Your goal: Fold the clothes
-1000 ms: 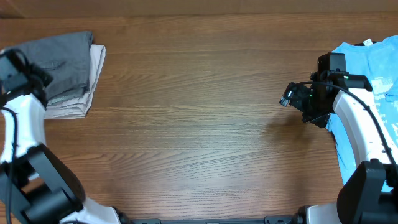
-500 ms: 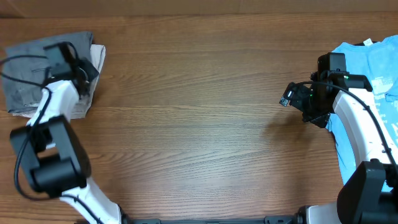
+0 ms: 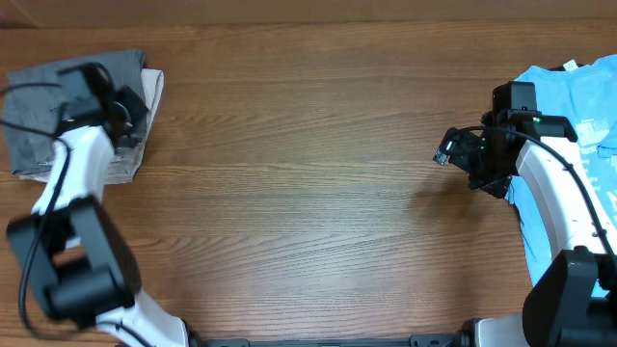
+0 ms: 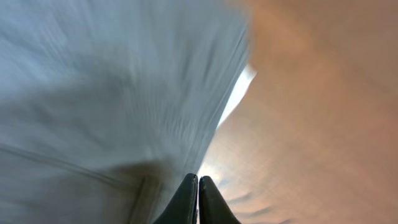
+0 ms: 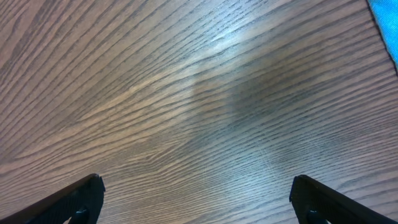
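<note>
The clothes, dark-grey shorts, lie folded at the table's far left on top of a beige garment. My left gripper hovers over the right edge of that stack. In the blurred left wrist view the grey cloth fills the left side, and the left gripper has its jaws pressed together with nothing showing between them, right at the cloth's edge. My right gripper hangs over bare wood at the right. Its fingers stand wide apart, so the right gripper is open and holds nothing.
A light-blue T-shirt lies at the right edge, partly under the right arm. The wooden table stretches between the two arms.
The left arm swung from the far-left edge in over the stack of clothes, then shifted slightly left. The right arm has not moved.
</note>
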Available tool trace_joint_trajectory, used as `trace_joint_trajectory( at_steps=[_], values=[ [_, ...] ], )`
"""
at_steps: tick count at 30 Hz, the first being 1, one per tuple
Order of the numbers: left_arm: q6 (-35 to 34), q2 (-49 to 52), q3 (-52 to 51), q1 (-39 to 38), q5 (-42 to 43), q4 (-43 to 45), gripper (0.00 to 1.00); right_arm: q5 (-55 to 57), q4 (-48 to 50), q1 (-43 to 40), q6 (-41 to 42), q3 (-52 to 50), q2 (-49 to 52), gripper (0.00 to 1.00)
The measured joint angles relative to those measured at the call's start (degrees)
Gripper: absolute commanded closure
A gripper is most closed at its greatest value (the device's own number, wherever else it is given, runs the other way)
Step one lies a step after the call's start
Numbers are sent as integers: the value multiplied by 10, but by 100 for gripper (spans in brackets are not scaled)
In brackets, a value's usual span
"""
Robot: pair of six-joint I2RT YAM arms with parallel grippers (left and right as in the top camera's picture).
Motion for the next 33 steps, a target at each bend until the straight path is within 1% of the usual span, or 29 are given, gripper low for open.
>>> trace_joint_trajectory(
  at_steps=[3, 7, 11, 17, 20, 23, 27, 30, 33],
  values=[
    [0, -55, 15, 21, -5, 0, 92, 0, 0, 0, 0, 0, 0, 0],
    [0, -75, 26, 58, -12, -10, 93, 0, 0, 0, 0, 0, 0, 0],
    [0, -40, 26, 97, -18, -35, 94, 0, 0, 0, 0, 0, 0, 0],
    [0, 59, 26, 153, -21, -66, 96, 0, 0, 0, 0, 0, 0, 0],
    [0, 92, 26, 172, -17, -70, 96, 0, 0, 0, 0, 0, 0, 0],
    [1, 113, 24, 195, 5, -71, 96, 0, 0, 0, 0, 0, 0, 0],
    [16, 112, 24, 211, 50, -66, 96, 0, 0, 0, 0, 0, 0, 0],
    [25, 104, 24, 210, 89, -80, 96, 0, 0, 0, 0, 0, 0, 0],
    [26, 73, 24, 197, 138, -116, 95, 0, 0, 0, 0, 0, 0, 0]
  ],
)
